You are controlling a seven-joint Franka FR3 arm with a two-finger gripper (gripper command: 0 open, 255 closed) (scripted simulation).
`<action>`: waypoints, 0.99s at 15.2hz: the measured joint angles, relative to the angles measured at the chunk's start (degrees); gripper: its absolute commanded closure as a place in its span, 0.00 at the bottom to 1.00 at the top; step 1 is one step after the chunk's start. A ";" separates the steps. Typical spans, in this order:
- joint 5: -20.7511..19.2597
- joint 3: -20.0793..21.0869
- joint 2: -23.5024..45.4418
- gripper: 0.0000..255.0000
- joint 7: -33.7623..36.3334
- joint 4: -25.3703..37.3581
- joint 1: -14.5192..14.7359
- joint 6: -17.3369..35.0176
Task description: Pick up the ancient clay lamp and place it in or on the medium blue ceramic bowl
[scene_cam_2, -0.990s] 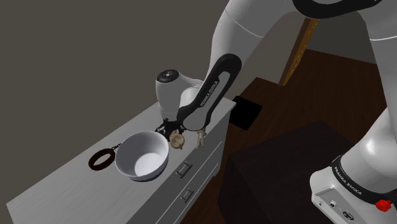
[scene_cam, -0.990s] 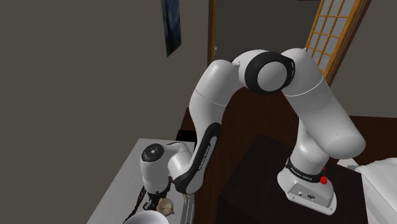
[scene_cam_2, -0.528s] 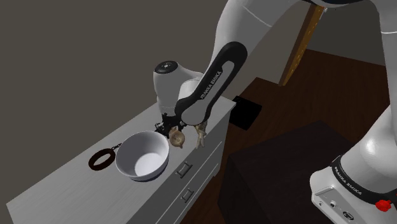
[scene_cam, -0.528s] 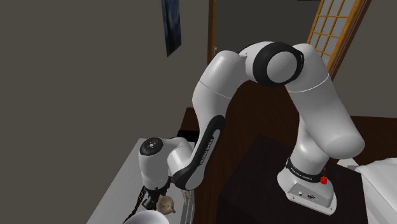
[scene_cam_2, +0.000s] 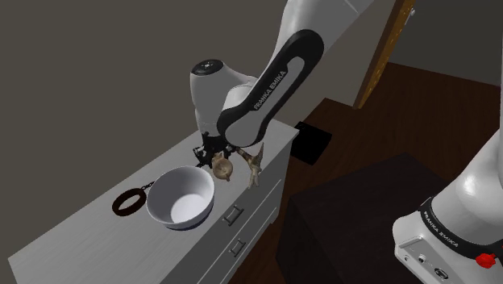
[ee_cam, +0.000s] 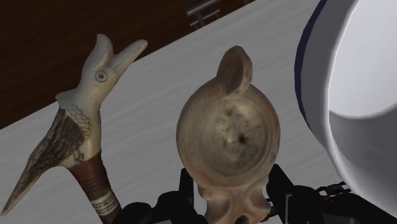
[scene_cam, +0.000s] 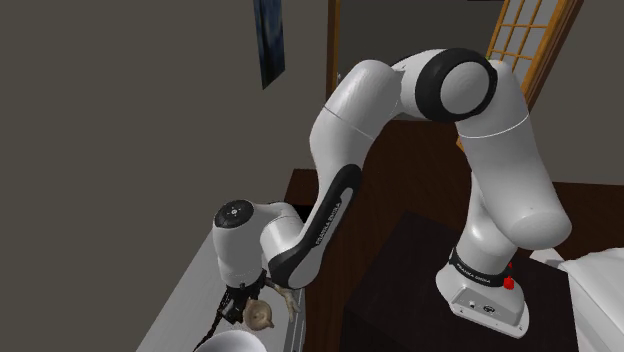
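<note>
Just beside the rim of the white bowl with some dark blue on its outside [scene_cam_2: 192, 206], the black two-finger gripper [scene_cam_2: 211, 156] is clasping the round tan clay lamp [scene_cam_2: 222, 168] by its narrow end, its fingers [ee_cam: 278, 186] pressing in from both sides. In the wrist view the lamp [ee_cam: 228, 137] is showing its shallow dished top and looped handle, with the bowl's wall [ee_cam: 362, 95] rising close alongside it; the lamp is sitting outside the bowl. On the lamp's far side from the bowl, a pale carved bird-headed figure [ee_cam: 75, 130] is lying on the light grey dresser top [scene_cam_2: 85, 222]. On the bowl's opposite side, a dark ring [scene_cam_2: 126, 202] is resting on that same top, nearly touching the bowl.
</note>
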 measured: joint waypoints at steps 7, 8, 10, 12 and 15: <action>2.75 2.25 -4.07 1.00 -2.08 -0.32 -1.57 -3.64; 3.23 2.59 -4.90 1.00 -2.48 -0.67 -1.93 -4.08; 4.03 3.16 -5.87 1.00 -3.05 -0.38 -2.26 -5.28; 4.88 3.75 -7.20 1.00 -3.64 -0.64 -2.70 -6.26; 6.28 4.62 -9.15 1.00 -4.67 -0.69 -3.35 -8.00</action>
